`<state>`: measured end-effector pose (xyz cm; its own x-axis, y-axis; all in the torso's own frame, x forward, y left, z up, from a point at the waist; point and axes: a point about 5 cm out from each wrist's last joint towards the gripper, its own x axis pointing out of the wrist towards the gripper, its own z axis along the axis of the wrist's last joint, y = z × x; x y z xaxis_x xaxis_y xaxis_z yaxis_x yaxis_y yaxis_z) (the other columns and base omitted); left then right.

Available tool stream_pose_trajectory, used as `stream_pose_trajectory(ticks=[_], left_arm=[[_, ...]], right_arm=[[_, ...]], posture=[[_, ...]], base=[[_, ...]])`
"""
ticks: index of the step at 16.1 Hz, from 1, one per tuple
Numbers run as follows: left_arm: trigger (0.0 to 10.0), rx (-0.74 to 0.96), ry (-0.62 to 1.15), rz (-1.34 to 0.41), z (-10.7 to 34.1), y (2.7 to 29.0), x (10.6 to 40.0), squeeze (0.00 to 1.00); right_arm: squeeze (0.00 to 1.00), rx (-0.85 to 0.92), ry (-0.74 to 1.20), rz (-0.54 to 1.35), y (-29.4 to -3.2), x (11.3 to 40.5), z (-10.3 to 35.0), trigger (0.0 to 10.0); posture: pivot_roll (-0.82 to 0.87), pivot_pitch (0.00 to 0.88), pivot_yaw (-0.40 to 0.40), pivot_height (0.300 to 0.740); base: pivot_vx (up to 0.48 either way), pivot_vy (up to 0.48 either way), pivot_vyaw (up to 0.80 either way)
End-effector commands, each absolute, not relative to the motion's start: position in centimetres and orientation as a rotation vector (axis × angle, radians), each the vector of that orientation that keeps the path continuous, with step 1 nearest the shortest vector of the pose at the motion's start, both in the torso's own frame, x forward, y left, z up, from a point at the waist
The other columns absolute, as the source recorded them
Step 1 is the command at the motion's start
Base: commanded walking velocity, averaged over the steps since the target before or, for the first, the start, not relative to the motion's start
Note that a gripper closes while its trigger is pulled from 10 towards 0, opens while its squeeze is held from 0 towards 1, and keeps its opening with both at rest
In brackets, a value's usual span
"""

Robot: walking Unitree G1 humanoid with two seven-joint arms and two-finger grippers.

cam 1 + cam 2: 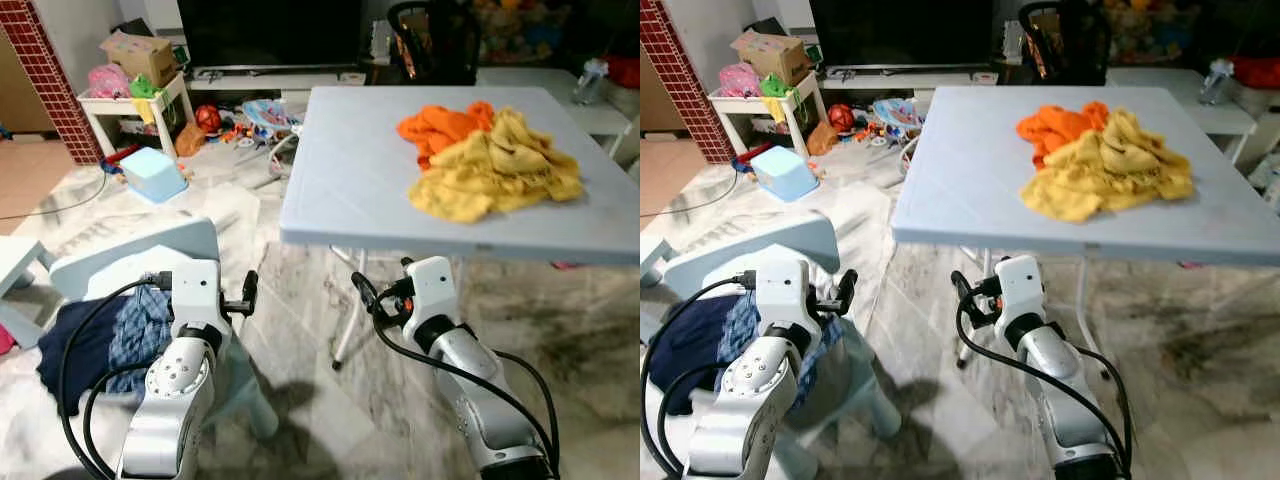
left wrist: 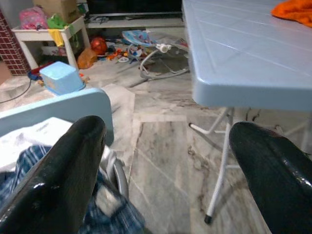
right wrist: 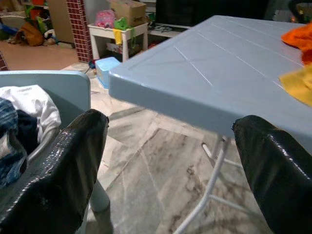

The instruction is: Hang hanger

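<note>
A yellow garment (image 1: 497,170) and an orange one (image 1: 440,127) lie bunched on the far right part of the light blue folding table (image 1: 350,180). Dark blue and checked clothes (image 1: 110,335) are heaped on a small pale blue chair (image 1: 140,255) at my left. A grey curved piece (image 2: 118,178) pokes out of that heap; I cannot tell what it is. My left gripper (image 1: 245,298) is open, held high near the chair, with nothing between its fingers (image 2: 73,161). My right gripper (image 1: 368,295) is open too, held above the level of the table's near edge, fingers (image 3: 73,161) empty.
The table's white metal legs (image 1: 350,320) stand between my arms on a marble floor. Further back are a blue box (image 1: 155,175), scattered toys (image 1: 235,125), a small white table (image 1: 130,105), a TV stand (image 1: 270,75) and a brick pillar (image 1: 50,80).
</note>
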<state>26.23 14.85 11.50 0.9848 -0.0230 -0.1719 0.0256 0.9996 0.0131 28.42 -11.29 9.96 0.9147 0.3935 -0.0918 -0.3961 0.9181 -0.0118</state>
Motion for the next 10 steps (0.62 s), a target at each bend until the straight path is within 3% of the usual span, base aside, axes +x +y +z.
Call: stream_pose_trajectory(ticks=[1, 3, 10], left_arm=[[10.0, 0.021, 0.187, -0.004, 11.4, 15.4, 26.2, 0.0], [10.0, 0.016, 0.184, -0.01, 11.5, 15.3, 26.1, 0.0], [10.0, 0.051, 0.277, -0.029, 10.4, 14.5, 26.1, 0.0]], right_arm=[[0.0, -0.03, 0.075, 0.436, -10.5, 28.5, 10.3, 10.0], [0.0, -0.036, 0.074, 0.443, -10.4, 28.4, 10.3, 10.0], [0.0, -0.051, 0.072, 0.448, -10.2, 28.4, 10.3, 10.0]], posture=[[-0.01, 0.0, -0.016, 0.74], [-0.01, 0.0, -0.016, 0.74], [-0.01, 0.0, -0.013, 0.74]], base=[[0.27, 0.0, 0.0], [0.27, 0.0, 0.0], [0.0, 0.0, 0.69]])
